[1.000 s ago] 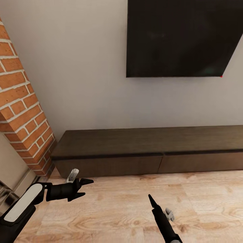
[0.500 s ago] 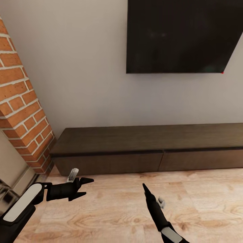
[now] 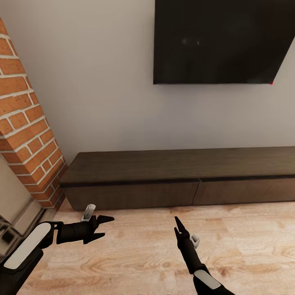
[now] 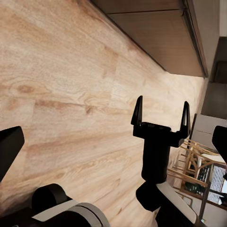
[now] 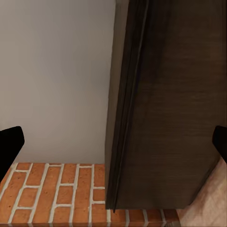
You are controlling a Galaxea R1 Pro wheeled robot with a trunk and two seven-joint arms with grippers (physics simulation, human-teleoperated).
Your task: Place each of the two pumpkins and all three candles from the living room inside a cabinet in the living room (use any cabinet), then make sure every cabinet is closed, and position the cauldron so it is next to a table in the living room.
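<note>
The cabinet (image 3: pixel 180 176), a long low dark brown unit, stands against the wall with both drawer fronts flush and shut. Its front also appears in the left wrist view (image 4: pixel 156 33), and its top and end in the right wrist view (image 5: pixel 175 118). My left gripper (image 3: pixel 107 226) hangs open and empty over the wood floor, short of the cabinet's left end. My right gripper (image 3: pixel 177 226) points toward the cabinet's middle. The left wrist view shows the right gripper (image 4: pixel 161 116) with its two fingers spread and nothing between them. The pumpkins, candles, cauldron and table are out of view.
A red brick column (image 3: pixel 24 123) juts out at the left, beside the cabinet's end. A large black TV (image 3: pixel 221 41) hangs on the wall above. Light wood floor (image 3: pixel 143 258) lies between me and the cabinet. Wooden chairs (image 4: pixel 198 163) stand far off.
The camera has shifted, so the cabinet and TV sit slightly higher in the picture. My right gripper has moved forward and a little left toward the cabinet. The left arm has held still.
</note>
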